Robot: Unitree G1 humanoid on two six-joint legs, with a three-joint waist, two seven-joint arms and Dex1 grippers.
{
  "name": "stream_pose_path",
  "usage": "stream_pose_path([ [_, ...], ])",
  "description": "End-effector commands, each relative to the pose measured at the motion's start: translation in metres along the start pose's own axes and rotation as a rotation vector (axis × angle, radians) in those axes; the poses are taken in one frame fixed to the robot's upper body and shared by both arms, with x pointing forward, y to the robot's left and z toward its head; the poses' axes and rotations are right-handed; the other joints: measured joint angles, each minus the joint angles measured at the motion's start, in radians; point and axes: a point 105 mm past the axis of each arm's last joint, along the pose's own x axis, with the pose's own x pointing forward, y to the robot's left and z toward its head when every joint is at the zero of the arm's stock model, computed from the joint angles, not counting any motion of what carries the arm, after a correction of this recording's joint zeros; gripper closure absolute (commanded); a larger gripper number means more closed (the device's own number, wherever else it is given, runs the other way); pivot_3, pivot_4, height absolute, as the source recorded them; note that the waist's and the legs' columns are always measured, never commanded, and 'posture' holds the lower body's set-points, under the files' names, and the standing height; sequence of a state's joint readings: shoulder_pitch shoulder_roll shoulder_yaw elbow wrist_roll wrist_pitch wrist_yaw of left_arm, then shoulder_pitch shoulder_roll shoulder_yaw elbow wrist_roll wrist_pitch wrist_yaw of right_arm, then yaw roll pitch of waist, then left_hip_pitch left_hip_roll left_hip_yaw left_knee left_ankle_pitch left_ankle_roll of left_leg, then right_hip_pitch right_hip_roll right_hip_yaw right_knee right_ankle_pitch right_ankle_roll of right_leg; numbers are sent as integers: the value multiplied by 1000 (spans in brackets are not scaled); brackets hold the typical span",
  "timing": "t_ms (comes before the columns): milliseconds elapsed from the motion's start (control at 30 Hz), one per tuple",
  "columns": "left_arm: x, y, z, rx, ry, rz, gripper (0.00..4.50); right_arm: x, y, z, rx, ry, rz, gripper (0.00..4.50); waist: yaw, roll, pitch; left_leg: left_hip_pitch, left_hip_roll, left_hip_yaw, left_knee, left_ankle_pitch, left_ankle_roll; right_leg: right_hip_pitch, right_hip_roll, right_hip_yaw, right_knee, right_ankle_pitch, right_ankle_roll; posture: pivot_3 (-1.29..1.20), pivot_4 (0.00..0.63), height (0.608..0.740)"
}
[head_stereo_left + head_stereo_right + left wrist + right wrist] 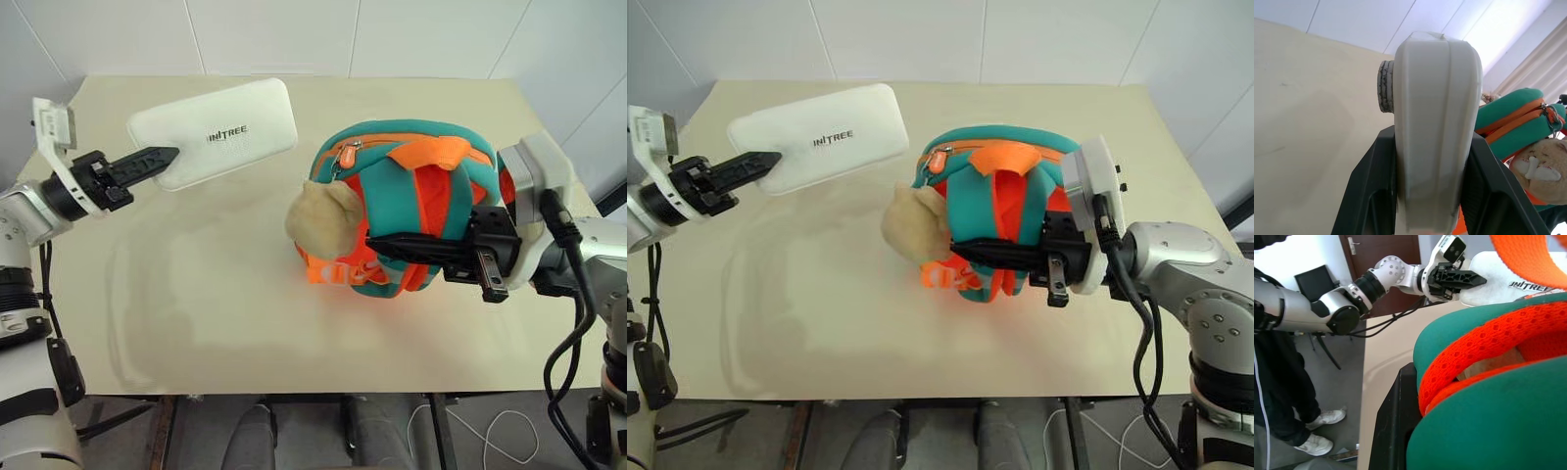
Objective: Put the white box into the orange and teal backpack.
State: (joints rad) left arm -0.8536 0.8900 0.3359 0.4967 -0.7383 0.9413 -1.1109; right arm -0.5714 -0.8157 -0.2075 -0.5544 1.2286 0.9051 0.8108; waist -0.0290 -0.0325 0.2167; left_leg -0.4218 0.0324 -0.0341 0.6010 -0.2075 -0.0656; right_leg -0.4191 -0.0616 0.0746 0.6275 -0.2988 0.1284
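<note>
From the head views the left hand is clamped on one short end of the white box, holding it up over the counter's far left part, tilted, lettering upward. The left wrist view adds what the head views cannot: the box seen end-on, squeezed between the two black fingers, with a round ridged knob on one side of it. The orange and teal backpack stands on the counter right of the middle, a tan plush toy hanging at its left side, close to the box. The right hand lies level across the backpack's front, its fingers together over the straps; the right wrist view shows teal fabric and orange mesh webbing pressed against a black finger, and, beyond the counter's edge, a person's legs in dark trousers and white shoes, a dark chair and a brown door. The counter is pale beige, set against a white panelled wall. The backpack's zip looks open along its top.
</note>
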Motion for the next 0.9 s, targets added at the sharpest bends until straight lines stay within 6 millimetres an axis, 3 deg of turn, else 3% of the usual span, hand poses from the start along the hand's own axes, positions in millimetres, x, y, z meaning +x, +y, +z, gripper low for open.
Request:
stream_pose_path([
  [33, -3, -25, 25, 136, -10, -116, 3239, -5, 11, 40, -88, -118, 37, 4500, -2, 0, 0, -1, 0, 0, 1, 0, 0, 0, 0, 0, 0, 0, 0, 0, 150, 740],
  [267, -3, -48, 25, 231, 12, -278, 3239, -4, 3, 23, -49, -76, -11, 4500, 1, 0, 0, -1, 0, 0, 1, -1, 1, 0, 0, 0, 0, 0, 0, 0, 150, 740],
  [633, -19, -63, 10, 295, 73, -345, 3239, -15, -11, -2, 19, -60, -97, 4500, -3, 0, 0, -1, 1, 0, 9, -2, 3, 1, 0, 0, 3, 0, 0, 0, 150, 740],
  [900, -17, -70, 6, 300, 43, -388, 3239, -16, -18, -14, 36, -50, -111, 4500, 1, 0, 0, 0, 1, 0, 11, -1, 3, 4, 0, 0, 2, 0, 0, 0, 150, 740],
])
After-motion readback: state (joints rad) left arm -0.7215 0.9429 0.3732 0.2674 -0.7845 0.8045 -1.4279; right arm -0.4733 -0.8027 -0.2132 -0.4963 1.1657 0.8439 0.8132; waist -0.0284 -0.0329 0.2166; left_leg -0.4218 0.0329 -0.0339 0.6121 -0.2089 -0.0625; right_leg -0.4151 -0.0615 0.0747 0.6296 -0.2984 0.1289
